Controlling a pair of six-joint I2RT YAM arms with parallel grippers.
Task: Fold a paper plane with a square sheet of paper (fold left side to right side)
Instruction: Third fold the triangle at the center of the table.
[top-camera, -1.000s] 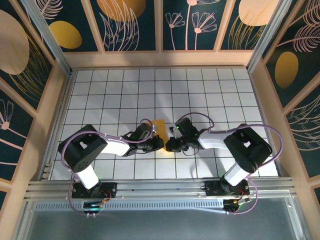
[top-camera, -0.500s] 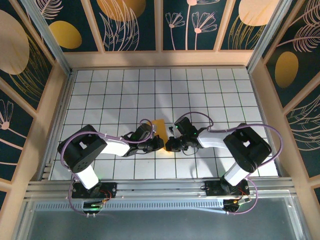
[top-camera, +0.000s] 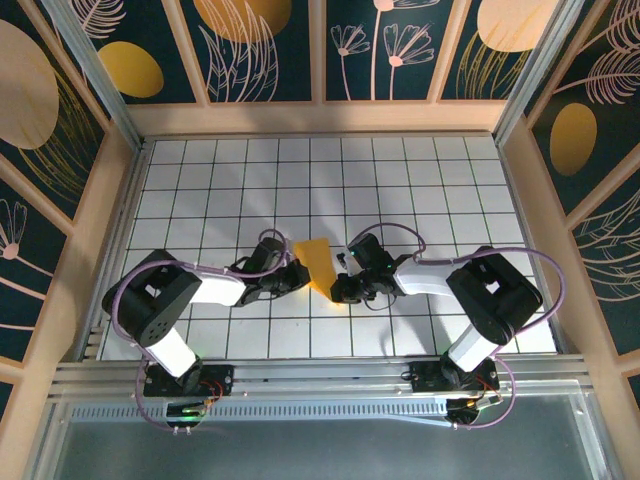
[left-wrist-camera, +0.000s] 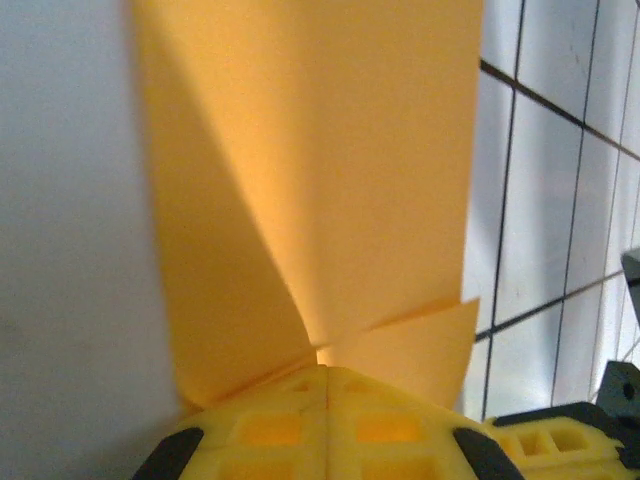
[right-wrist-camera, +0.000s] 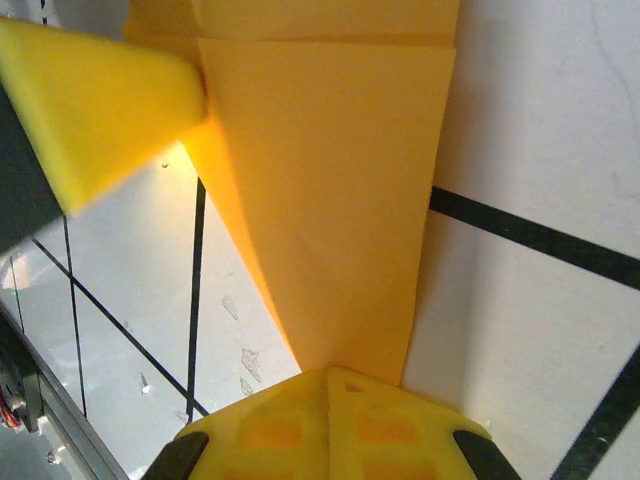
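My left gripper (top-camera: 299, 281) has its jaws closed on the 8 o'clock edge of the thin orange-yellow folded sheet of paper (top-camera: 320, 260). My right gripper (top-camera: 339, 291) has its jaws pinching the 5 o'clock corner. The sheet is near the centre of the white grid-tiled table (top-camera: 400, 180).

Top cam overhead, looking down on table (top-camera: 300, 180); wrist cams v. close; all 3 share paper (top-camera: 320, 262).

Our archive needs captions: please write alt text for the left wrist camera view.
A creased orange-yellow sheet of paper is pinched at its near edge by the shut yellow fingers of the left gripper. White gridded table shows at right.
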